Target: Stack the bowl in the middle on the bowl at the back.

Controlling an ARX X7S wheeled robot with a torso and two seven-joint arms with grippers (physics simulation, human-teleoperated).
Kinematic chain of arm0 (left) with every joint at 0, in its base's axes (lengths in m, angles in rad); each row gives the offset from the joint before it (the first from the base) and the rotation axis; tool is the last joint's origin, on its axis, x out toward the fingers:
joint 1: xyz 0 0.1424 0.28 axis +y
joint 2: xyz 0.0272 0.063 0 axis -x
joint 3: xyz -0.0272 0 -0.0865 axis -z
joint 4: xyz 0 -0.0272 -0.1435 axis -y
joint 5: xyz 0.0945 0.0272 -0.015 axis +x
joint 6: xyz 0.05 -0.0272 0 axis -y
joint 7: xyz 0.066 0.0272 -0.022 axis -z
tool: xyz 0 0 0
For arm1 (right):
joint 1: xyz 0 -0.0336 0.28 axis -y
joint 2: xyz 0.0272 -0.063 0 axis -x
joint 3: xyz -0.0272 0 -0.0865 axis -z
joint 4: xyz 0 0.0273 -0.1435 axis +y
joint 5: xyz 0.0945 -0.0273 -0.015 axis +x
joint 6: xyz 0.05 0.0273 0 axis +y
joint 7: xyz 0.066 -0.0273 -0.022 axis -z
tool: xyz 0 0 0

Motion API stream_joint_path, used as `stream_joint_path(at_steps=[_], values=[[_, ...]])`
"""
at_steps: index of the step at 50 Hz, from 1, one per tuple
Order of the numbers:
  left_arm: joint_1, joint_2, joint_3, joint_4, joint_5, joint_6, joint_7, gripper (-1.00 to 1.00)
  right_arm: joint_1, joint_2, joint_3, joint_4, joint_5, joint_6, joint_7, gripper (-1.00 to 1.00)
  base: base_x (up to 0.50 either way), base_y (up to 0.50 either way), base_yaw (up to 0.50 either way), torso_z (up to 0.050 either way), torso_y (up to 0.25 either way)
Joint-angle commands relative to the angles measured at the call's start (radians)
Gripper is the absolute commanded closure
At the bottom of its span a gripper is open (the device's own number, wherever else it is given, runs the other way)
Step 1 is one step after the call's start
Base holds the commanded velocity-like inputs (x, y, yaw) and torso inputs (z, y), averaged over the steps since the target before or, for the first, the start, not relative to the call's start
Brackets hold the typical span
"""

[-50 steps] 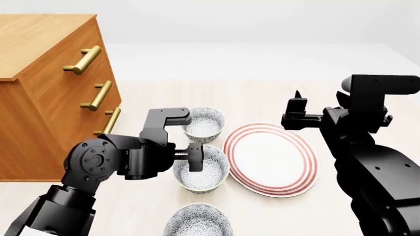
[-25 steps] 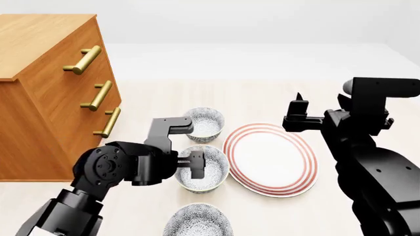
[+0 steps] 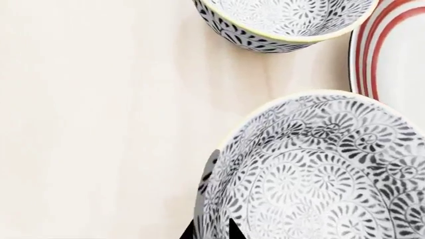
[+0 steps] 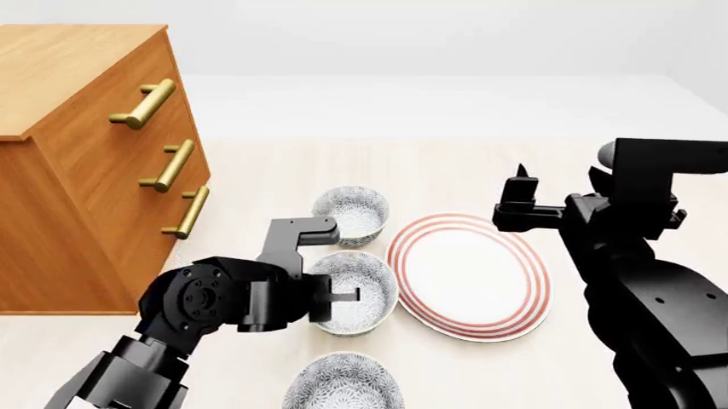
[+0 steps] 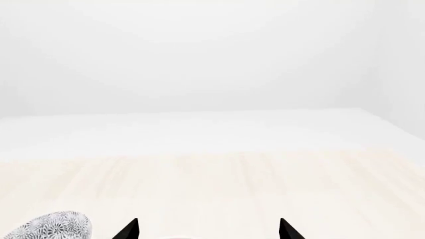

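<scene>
The bowl in the middle, white with grey-blue floral speckle, sits on the floor. My left gripper straddles its left rim, one finger inside and one outside, both pressed against the wall. The bowl at the back stands just beyond it, apart and empty. My right gripper hangs open in the air over the far right of the plate, holding nothing. An edge of a patterned bowl shows in the right wrist view; which bowl it is I cannot tell.
A third look-alike bowl sits nearest to me. A flat white plate with red rings lies right of the bowls. A wooden dresser with brass handles stands at the left.
My left gripper has come down a little and moved slightly right at the middle bowl's left rim, and its fingers have closed on the wall. The right arm has drifted slightly right.
</scene>
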Motion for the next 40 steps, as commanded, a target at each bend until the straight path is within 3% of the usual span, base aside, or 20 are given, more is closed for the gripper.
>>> stream_joint_path(at_steps=[1, 14, 40], values=[[0.008, -0.008, -0.007, -0.005, -0.014, 0.009, -0.01, 1.0, 0.0, -0.002, -0.001, 0.001, 0.003, -0.002, 0.005, -1.0, 0.0, 0.0, 0.0, 0.0, 0.0], [0.007, -0.037, -0.031, 0.032, -0.039, 0.004, -0.043, 1.0, 0.002, -0.003, -0.008, 0.004, 0.006, -0.007, 0.01, -1.0, 0.0, 0.0, 0.0, 0.0, 0.0], [-0.024, -0.113, -0.17, 0.215, -0.261, -0.087, -0.251, 1.0, 0.009, -0.009, -0.012, -0.013, 0.021, 0.003, 0.023, -1.0, 0.0, 0.0, 0.0, 0.0, 0.0]])
